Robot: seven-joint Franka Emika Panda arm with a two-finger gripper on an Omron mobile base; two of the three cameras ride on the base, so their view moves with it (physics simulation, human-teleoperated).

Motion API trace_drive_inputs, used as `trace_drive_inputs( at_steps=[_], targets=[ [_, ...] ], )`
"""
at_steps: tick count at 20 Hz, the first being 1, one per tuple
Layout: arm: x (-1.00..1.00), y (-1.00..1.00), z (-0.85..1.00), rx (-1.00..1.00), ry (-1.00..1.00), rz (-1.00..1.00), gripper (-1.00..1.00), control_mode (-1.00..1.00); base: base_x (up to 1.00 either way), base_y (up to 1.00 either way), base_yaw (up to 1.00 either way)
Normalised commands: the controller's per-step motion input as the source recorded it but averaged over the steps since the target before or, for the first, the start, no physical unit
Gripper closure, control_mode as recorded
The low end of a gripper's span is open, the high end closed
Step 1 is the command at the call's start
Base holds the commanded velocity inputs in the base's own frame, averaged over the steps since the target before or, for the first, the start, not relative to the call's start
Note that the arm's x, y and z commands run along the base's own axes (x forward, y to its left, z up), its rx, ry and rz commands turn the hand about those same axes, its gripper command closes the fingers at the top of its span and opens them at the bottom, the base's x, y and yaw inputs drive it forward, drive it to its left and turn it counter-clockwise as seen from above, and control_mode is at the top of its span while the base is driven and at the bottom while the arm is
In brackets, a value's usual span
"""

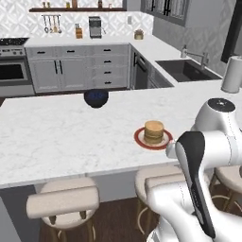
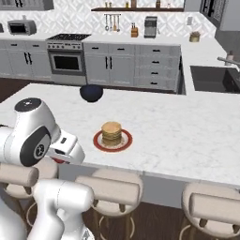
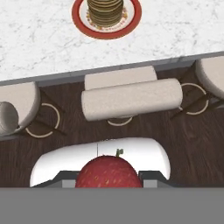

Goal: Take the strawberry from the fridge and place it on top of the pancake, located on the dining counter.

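Observation:
A red strawberry (image 3: 109,173) sits between my fingertips in the hand view, with my gripper (image 3: 109,180) shut on it. The hand hangs over the stools, short of the dining counter (image 3: 39,39) edge. In the right base view a sliver of the strawberry (image 2: 58,160) peeks from under the hand. The pancake (image 1: 154,132) (image 2: 111,132) (image 3: 105,9) is a tan stack on a red-rimmed plate (image 1: 140,140), near the counter's front edge and ahead of the hand. The fridge is out of view.
A dark bowl (image 1: 96,97) (image 2: 91,92) stands farther back on the dining counter (image 1: 56,137). Beige stools (image 1: 64,201) (image 2: 110,190) (image 3: 131,98) line its near edge, below the hand. A sink (image 1: 186,69) and a white paper roll (image 1: 231,74) are at the right.

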Motion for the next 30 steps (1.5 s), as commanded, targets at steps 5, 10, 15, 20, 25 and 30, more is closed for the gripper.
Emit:
trace_drive_inputs(
  at_steps=[5, 10, 15, 20, 25, 30],
  targets=[
    [0.0, 0.0, 0.0, 0.0, 0.0, 0.0, 1.0, 1.0, 0.42, 0.0, 0.09],
    [0.0, 0.0, 0.0, 0.0, 0.0, 0.0, 1.0, 1.0, 0.59, -0.4, 0.02],
    [0.0, 0.0, 0.0, 0.0, 0.0, 0.0, 1.0, 1.0, 0.48, -0.08, 0.01],
    [0.89, -0.25, 0.18, 0.0, 0.01, 0.03, 1.0, -1.0, 0.0, 0.0, 0.0],
    [1.0, -0.21, 0.36, 0.0, 0.03, 0.0, 1.0, -1.0, 0.0, 0.0, 0.0],
    [1.0, -0.1, 0.29, 0.0, 0.11, 0.0, 1.0, -1.0, 0.0, 0.0, 0.0]
  ],
)
